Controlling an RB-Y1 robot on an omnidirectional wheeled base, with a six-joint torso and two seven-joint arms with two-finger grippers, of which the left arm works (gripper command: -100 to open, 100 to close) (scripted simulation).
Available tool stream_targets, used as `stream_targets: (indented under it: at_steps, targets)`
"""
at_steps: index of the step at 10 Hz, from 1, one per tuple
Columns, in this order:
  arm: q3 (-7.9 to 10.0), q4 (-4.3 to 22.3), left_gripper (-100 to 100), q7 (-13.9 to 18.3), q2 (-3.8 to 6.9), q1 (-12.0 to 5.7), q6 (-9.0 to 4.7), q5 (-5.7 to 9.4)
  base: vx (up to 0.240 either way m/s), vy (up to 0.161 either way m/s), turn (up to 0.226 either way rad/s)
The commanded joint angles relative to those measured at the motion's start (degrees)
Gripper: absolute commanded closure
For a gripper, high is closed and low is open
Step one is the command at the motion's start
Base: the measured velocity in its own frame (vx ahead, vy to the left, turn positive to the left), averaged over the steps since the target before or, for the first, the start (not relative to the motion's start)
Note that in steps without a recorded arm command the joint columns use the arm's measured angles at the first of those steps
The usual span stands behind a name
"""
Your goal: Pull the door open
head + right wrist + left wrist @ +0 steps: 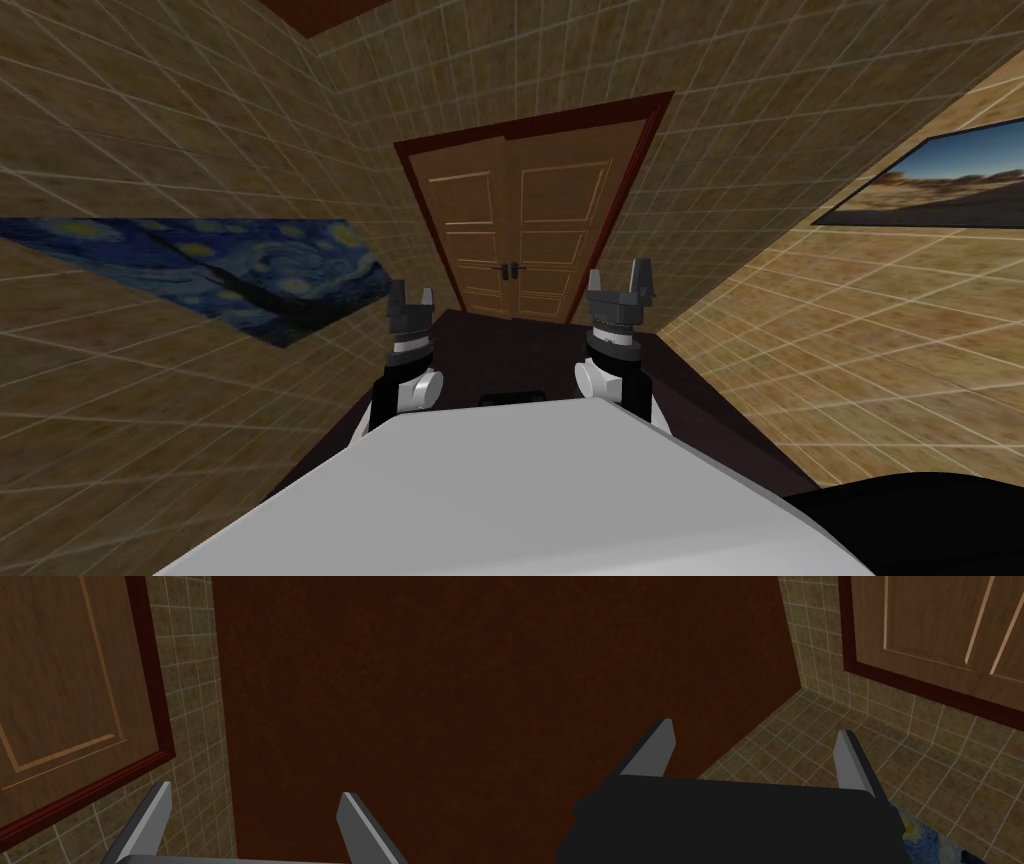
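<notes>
My left gripper (411,296) and right gripper (618,276), both spread and empty, stand well short of the far brown panelled double door (520,225), whose two small dark handles (512,270) sit side by side, so I risk grasping the wrong one.

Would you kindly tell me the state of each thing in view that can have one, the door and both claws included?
double door: shut, its two leaves meeting at the middle.
door handles: untouched, no claw on them.
left claw: open, empty, held up short of the door.
right claw: open, empty, held up short of the door.
</notes>
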Motion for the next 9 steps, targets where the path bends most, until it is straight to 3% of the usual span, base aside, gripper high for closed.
stream_targets:
  at_steps: [1,3,6,9]
  targets:
    - [0.39,2.5,-100,0.7,0.86,-1.02,0.47,0.30,0.136,-0.034,-0.082]
    - [0.63,4.5,-100,1.3,1.51,-1.77,0.71,0.51,0.117,-0.009,-0.077]
    - [1.31,10.0,-100,3.0,3.29,-3.84,1.36,1.09,0.131,-0.014,-0.121]
    - [1.76,13.7,-100,4.1,4.46,-5.22,1.79,1.48,0.135,-0.020,-0.068]
